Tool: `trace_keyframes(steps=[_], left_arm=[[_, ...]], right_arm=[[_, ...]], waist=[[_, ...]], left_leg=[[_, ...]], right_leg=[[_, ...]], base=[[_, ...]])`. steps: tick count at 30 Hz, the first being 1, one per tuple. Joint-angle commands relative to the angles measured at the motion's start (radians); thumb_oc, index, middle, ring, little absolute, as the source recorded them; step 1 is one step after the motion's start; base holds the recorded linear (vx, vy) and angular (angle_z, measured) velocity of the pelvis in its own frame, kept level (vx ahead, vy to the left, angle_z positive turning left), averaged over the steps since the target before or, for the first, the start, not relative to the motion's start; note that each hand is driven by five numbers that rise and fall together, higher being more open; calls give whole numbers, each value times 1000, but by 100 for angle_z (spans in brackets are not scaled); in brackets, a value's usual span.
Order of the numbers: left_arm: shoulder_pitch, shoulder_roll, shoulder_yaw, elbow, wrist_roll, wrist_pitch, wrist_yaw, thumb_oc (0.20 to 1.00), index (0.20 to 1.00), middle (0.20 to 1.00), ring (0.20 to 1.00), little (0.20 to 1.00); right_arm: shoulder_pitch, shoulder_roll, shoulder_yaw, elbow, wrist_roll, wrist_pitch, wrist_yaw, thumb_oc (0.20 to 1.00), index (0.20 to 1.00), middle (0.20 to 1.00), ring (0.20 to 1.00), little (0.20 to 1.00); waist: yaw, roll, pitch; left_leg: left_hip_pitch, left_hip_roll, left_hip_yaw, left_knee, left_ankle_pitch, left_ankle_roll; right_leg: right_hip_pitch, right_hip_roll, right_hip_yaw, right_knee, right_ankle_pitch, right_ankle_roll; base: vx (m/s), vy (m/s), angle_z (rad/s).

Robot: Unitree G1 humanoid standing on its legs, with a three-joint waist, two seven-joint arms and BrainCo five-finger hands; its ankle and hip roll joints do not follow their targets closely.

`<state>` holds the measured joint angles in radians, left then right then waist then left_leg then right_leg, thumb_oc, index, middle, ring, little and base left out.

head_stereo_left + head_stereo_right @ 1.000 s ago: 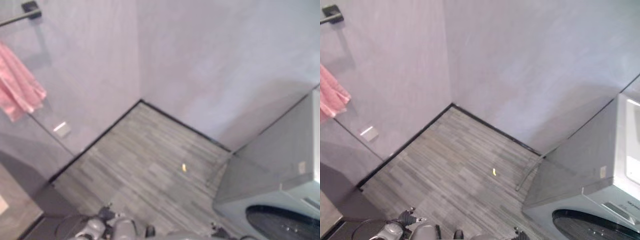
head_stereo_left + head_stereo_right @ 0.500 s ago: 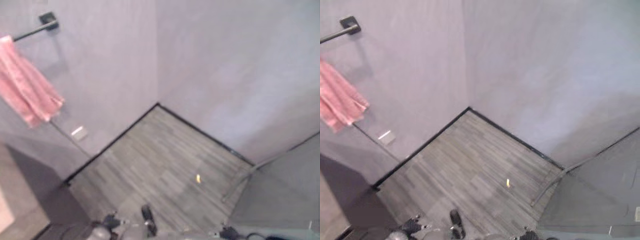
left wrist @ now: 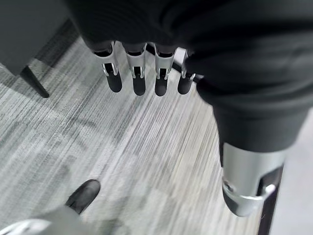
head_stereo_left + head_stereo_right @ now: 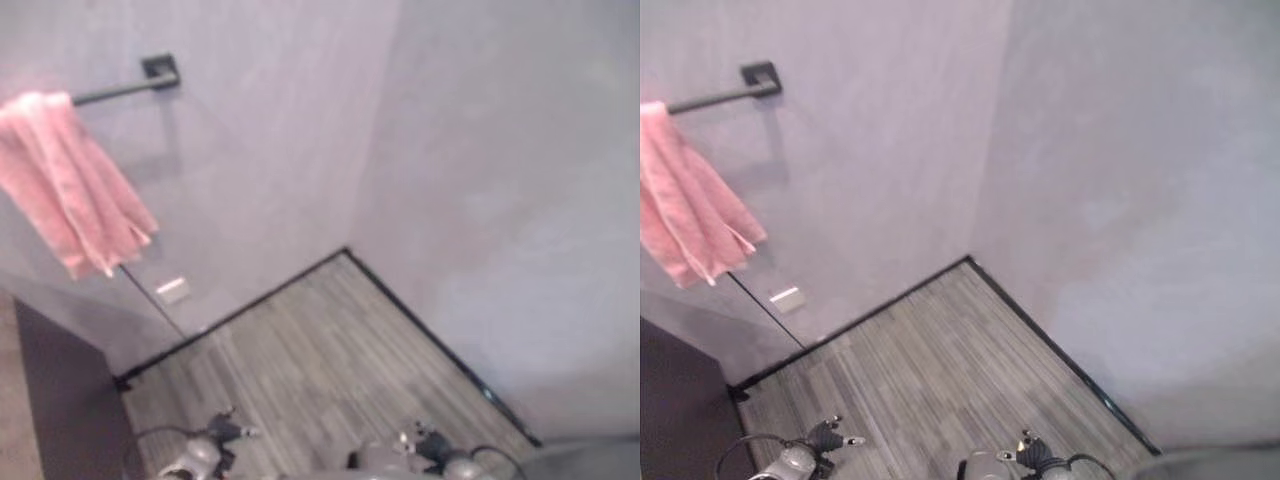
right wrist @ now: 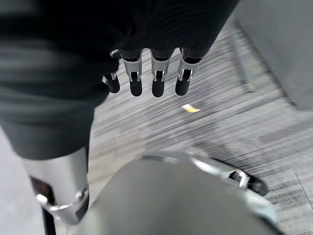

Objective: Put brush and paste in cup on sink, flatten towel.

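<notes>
The bunched pink cloth towel (image 4: 75,180) and its black metal wall rail (image 4: 125,88) are cut off at the frame's left edge.

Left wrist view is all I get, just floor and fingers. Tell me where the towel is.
Observer: The pink towel hangs from a dark wall bar, on the robot's left in the eye views.
Operator: Report how it hangs.
Observer: It is bunched in narrow folds, not spread flat.
Operator: Now check the right robot hand.
Observer: The right robot hand has straight fingers and holds nothing, above the grey floor.
</notes>
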<state>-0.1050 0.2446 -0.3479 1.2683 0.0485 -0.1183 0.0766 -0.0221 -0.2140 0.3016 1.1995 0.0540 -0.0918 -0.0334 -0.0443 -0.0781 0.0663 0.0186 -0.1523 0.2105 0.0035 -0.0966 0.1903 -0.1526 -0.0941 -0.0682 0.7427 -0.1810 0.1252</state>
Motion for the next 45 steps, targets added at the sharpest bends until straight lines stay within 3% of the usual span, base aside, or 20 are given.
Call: trace_keyframes(steps=[1,2,3,4,5,7,9,10,12,15,24,25,30,34,36,38,39,41,44,45], left_arm=[[-10,22,17,52,21,-13,-2,1000,1000,1000,1000,1000],[-10,22,17,52,21,-13,-2,1000,1000,1000,1000,1000],[-5,25,18,63,25,-13,-4,1000,1000,1000,1000,1000],[-5,24,18,63,25,-13,-4,1000,1000,1000,1000,1000],[-10,23,-13,70,56,-14,-16,1000,1000,1000,1000,1000],[-15,22,-17,69,54,-15,-9,1000,1000,1000,1000,1000],[-20,44,-5,72,55,-23,-7,1000,1000,1000,1000,1000],[-28,48,-5,72,52,-21,-5,1000,1000,1000,1000,1000],[-27,47,-5,78,51,-17,0,1000,1000,1000,1000,1000],[-16,43,9,70,33,-16,0,1000,1000,1000,1000,1000],[-3,40,5,73,51,-16,-1,1000,1000,1000,1000,1000],[1,53,21,63,44,-21,1,1000,1000,1000,1000,1000],[-4,67,40,61,20,-28,18,1000,1000,1000,1000,1000],[-29,57,30,53,10,-33,31,1000,1000,1000,1000,1000],[-48,47,19,42,9,-36,39,1000,1000,1000,1000,1000],[-60,45,18,29,4,-34,42,1000,1000,1000,1000,1000],[-64,45,16,31,11,-32,45,1000,1000,1000,1000,1000],[-61,46,19,36,15,-32,48,1000,1000,1000,1000,1000],[-48,46,29,52,11,-30,50,1000,1000,1000,1000,1000],[-48,46,29,52,11,-30,50,1000,1000,1000,1000,1000]], right_arm=[[-3,3,50,23,-19,-18,7,1000,1000,1000,1000,1000],[-3,3,50,23,-18,-18,7,1000,1000,1000,1000,1000],[-6,0,48,34,-18,-19,4,1000,1000,1000,1000,1000],[-6,0,48,34,-18,-19,4,1000,1000,1000,1000,1000],[-51,-52,34,102,-19,-28,-9,1000,1000,1000,1000,1000],[-43,-37,44,93,-19,-27,-13,1000,1000,1000,1000,1000],[17,-55,43,28,-41,-32,9,1000,1000,1000,1000,1000],[18,-44,45,9,-44,-28,8,1000,1000,1000,1000,1000],[28,-39,51,56,-42,-25,7,1000,1000,1000,1000,1000],[22,-43,46,87,-42,-23,3,1000,1000,1000,1000,1000],[-6,-76,27,68,13,-50,-2,1000,1000,1000,1000,1000],[39,-87,47,-44,-31,-50,-3,1000,1000,1000,1000,1000],[53,-80,75,-79,-61,-53,10,1000,1000,1000,1000,1000],[31,-75,79,5,-47,-56,13,1000,1000,1000,1000,1000],[19,-82,64,35,-40,-53,9,1000,1000,1000,1000,1000],[17,-93,40,45,-32,-51,1,1000,1000,1000,1000,1000],[23,-100,27,63,-25,-48,-9,1000,1000,1000,1000,1000],[24,-101,19,73,-22,-46,-13,1000,1000,1000,1000,1000],[26,-112,-5,80,-14,-45,-27,1000,1000,1000,1000,1000],[26,-112,-5,80,-14,-45,-27,1000,1000,1000,1000,1000]], waist=[[-1,-5,-13],[-2,-4,-13],[10,5,-21],[9,6,-20],[46,17,-33],[43,22,-27],[10,14,4],[3,0,22],[0,-18,16],[10,-12,-2],[30,-12,-18],[20,-17,-19],[7,-27,-2],[6,-23,17],[-6,-17,28],[-37,-18,35],[-41,-10,35],[-46,-6,31],[-65,1,17],[-67,1,15]], left_leg=[[29,6,-76,-17,-28,-60],[30,7,-77,-17,-28,-60],[23,18,-95,-11,-26,-71],[24,20,-96,-10,-27,-71],[22,26,-137,-9,-21,-76],[25,31,-146,-1,-22,-79],[21,38,-167,37,-28,-93],[31,36,-181,47,-33,-100],[22,29,-208,54,-39,-104],[20,32,-215,31,-33,-109],[46,40,-253,-6,-25,-129],[50,45,-250,-15,-20,-133],[44,55,-242,-19,-11,-145],[-1,54,-244,47,-22,-164],[-36,67,-172,111,-21,-182],[-48,137,35,134,-20,-188],[-46,153,72,108,-17,-191],[-35,153,71,80,-4,-193],[-46,179,70,-37,86,-210],[-46,178,68,-40,89,-210]], right_leg=[[105,123,35,-214,105,-26],[108,124,34,-218,107,-27],[114,155,66,-331,33,-46],[117,156,65,-335,35,-46],[73,175,82,-385,-14,-71],[47,187,106,-412,-8,-77],[16,235,225,-494,32,-76],[6,243,243,-468,49,-67],[70,222,224,-595,80,-79],[108,211,195,-659,100,-88],[168,197,131,-716,85,-110],[170,201,134,-715,83,-112],[153,206,135,-689,70,-119],[150,195,105,-695,67,-130],[165,177,68,-724,76,-130],[183,152,18,-746,77,-130],[199,149,0,-767,78,-132],[206,147,-5,-775,80,-133],[202,134,-37,-778,79,-140],[200,134,-38,-777,79,-140]], base=[[168,34,74],[197,16,60],[95,4,35],[176,-10,39],[99,-17,23],[49,-18,45],[2,-73,95],[42,-113,54],[122,-139,72],[153,-110,63],[82,-109,15],[30,-119,20],[-43,-122,-1],[-60,-120,6],[-39,-88,21],[-31,-88,82],[-17,-68,134],[28,-23,94],[23,-6,28],[16,6,29]])
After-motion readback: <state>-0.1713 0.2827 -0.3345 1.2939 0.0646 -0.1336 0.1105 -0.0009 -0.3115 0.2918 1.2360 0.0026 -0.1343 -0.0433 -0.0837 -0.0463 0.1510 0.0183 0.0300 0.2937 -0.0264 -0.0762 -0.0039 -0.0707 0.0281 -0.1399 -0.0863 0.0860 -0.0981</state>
